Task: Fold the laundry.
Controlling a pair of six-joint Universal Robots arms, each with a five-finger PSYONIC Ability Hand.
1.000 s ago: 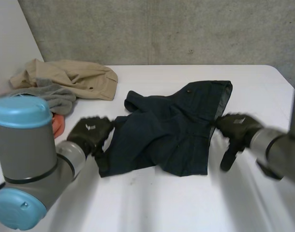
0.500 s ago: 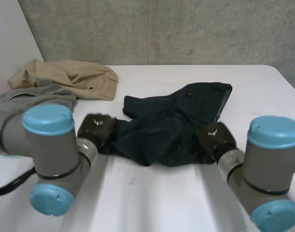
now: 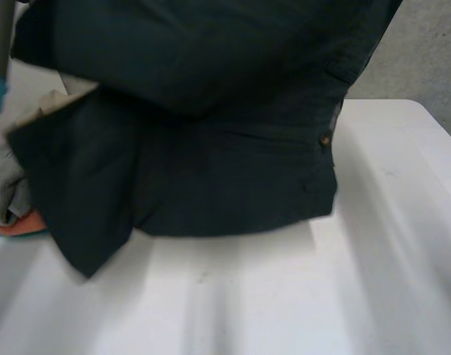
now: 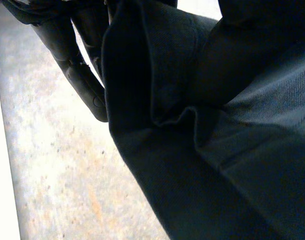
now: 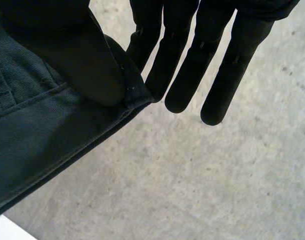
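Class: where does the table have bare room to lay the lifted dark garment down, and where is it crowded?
Free: the white table below the hanging dark garment, toward the near edge, and the strip beyond its buttoned side on the right. Crowded: the left side, where grey cloth and something orange lie piled by the garment's lower corner.
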